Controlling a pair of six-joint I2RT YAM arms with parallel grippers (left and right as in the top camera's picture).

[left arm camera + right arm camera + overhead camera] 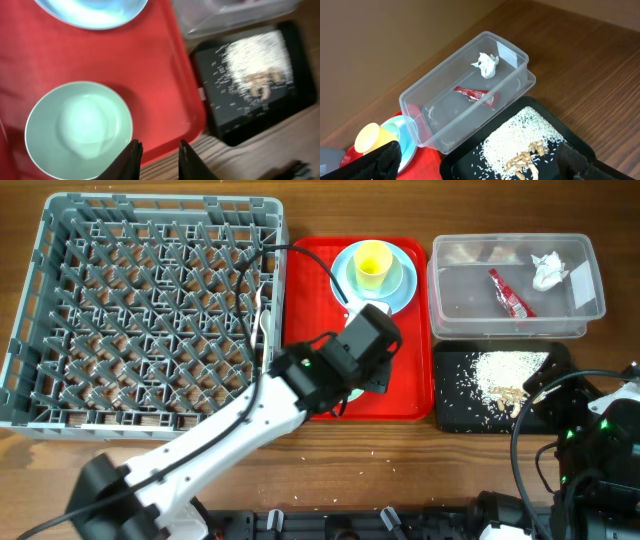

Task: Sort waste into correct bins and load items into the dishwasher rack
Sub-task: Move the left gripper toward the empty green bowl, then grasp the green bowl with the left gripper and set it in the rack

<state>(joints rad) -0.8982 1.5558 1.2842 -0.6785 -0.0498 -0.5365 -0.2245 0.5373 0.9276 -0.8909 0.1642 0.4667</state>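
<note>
The grey dishwasher rack point(150, 310) fills the left. A white utensil point(264, 325) lies at its right edge. On the red tray, a yellow cup point(372, 265) stands on the light blue plate point(400, 280). My left gripper point(159, 152) is open and empty, just right of the pale green bowl point(77, 130), over the tray's front edge. The clear tub point(515, 280) holds the white napkin point(547, 270) and red wrapper point(510, 292). The black tray point(460, 405) holds rice crumbs point(505, 372). My right gripper point(482, 167) is open wide above the crumbs point(520, 137).
The red serving tray point(310, 300) lies between the rack and the bins. A few loose rice grains lie in the black tray. The left arm hides most of the bowl from overhead.
</note>
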